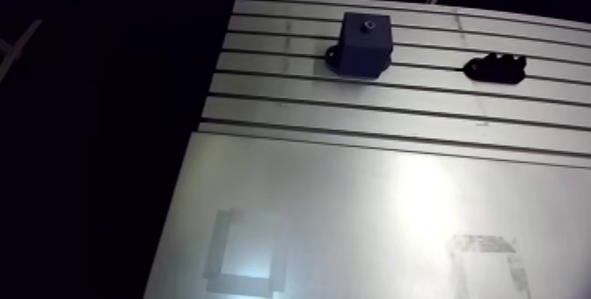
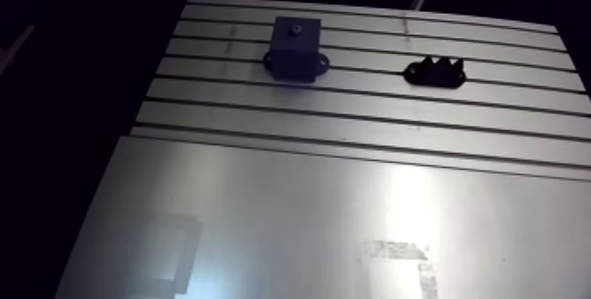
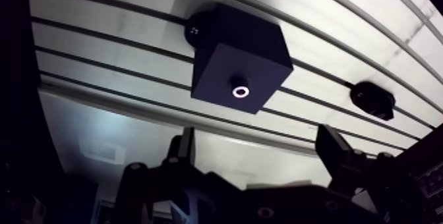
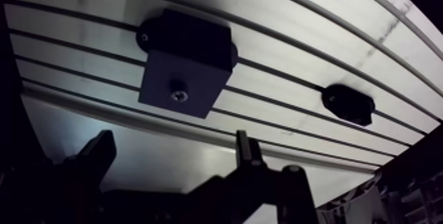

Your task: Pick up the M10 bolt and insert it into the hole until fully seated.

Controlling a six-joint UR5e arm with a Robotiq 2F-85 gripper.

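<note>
A dark square block (image 1: 363, 43) is bolted to the slotted table (image 1: 369, 113) near its far edge. In the wrist view the block (image 3: 238, 58) lies just ahead of the gripper. A small shiny round metal piece (image 3: 240, 92) sits in the hole in its top face, looking like a bolt head (image 4: 178, 95) seated there. My gripper (image 3: 260, 151) hovers above the table on the near side of the block, open, with nothing between its fingers (image 3: 184, 149). The arm view does not show the gripper.
A black notched holder (image 1: 497, 68) sits on the slotted part to the right of the block, with no bolt visible in it. Nearer lies a smooth metal plate (image 1: 352, 197) bearing a taped square outline (image 1: 242, 254) and a worn tape mark (image 1: 488, 254).
</note>
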